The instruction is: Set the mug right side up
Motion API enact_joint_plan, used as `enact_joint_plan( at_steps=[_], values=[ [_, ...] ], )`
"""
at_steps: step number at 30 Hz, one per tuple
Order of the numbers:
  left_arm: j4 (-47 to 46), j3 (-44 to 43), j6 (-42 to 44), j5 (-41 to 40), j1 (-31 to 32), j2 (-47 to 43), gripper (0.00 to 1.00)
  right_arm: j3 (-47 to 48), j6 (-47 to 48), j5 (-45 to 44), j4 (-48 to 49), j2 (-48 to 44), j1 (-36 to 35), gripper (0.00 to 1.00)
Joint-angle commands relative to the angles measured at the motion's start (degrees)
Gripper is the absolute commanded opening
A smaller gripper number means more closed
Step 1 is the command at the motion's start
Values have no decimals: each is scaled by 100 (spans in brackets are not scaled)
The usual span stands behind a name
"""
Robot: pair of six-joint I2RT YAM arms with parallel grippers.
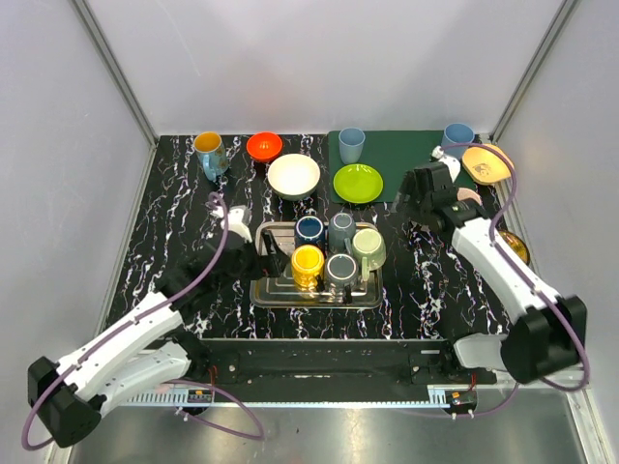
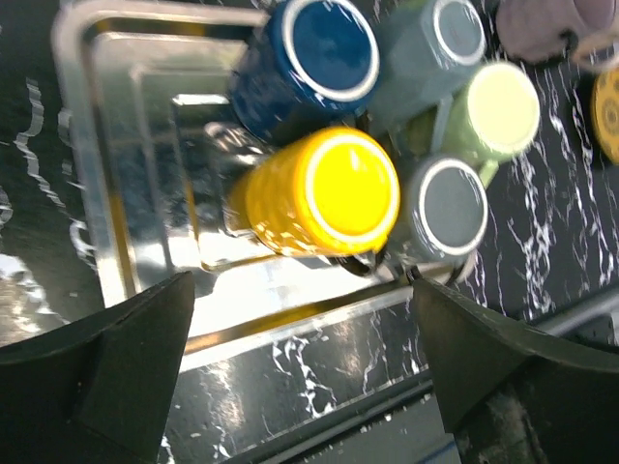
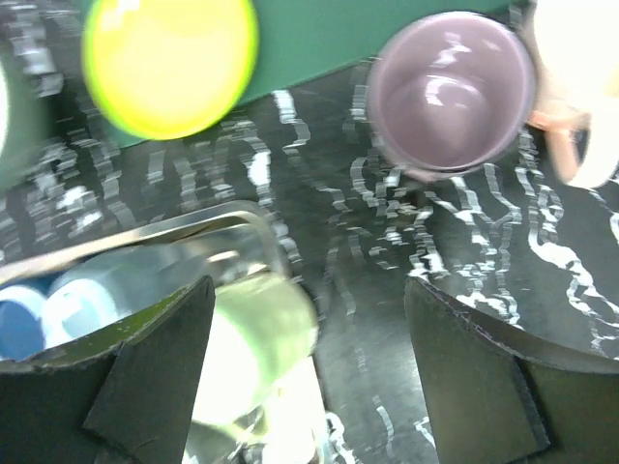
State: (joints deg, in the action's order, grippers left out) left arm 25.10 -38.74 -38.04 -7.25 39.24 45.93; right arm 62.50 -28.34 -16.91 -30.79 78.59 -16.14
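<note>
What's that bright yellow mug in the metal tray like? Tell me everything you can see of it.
The yellow mug is glossy, ceramic by its look, with ribs ringing its sides. It stands in the near row of the metal tray, apparently bottom up: a flat yellow disc with a paler rim faces upward, not a hollow. No handle shows clearly. The grey mug crowds its right side, seemingly touching; the dark blue mug stands behind. Nothing grips it.

The left arm [image 1: 116,348] and right arm [image 1: 488,256] had white shells, black joints at seven and four o'clock, lilac cables [image 1: 206,274], black wedge fingers [image 2: 106,377].
</note>
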Motion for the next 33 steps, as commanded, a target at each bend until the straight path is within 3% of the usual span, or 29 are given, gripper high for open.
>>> enact_joint_plan(
  at_steps=[1, 5, 7, 14, 27, 33],
  values=[
    [-611, 130, -378, 67, 513, 354, 90, 175, -101, 161, -182, -825, -696, 83],
    [-980, 148, -941, -636, 1460, 1029, 70, -18, -303, 100, -305, -1152, -1338, 80],
    [-1007, 34, -1352, -1162, 1761, 1312, 65, -97, -383, 30, -314, -1284, -1611, 80],
    [-700, -494, -2084, -1683, 2061, 2594, 61, -545, -427, 91, -384, -1653, -1761, 79],
    [-331, -1504, -2584, -2149, 2079, 3835, 64, -862, -436, 311, -340, -2128, -1761, 79],
    [-251, -1356, -2849, -2044, 2017, 4055, 59, -704, -331, 311, -446, -2286, -1761, 80]
  ],
)
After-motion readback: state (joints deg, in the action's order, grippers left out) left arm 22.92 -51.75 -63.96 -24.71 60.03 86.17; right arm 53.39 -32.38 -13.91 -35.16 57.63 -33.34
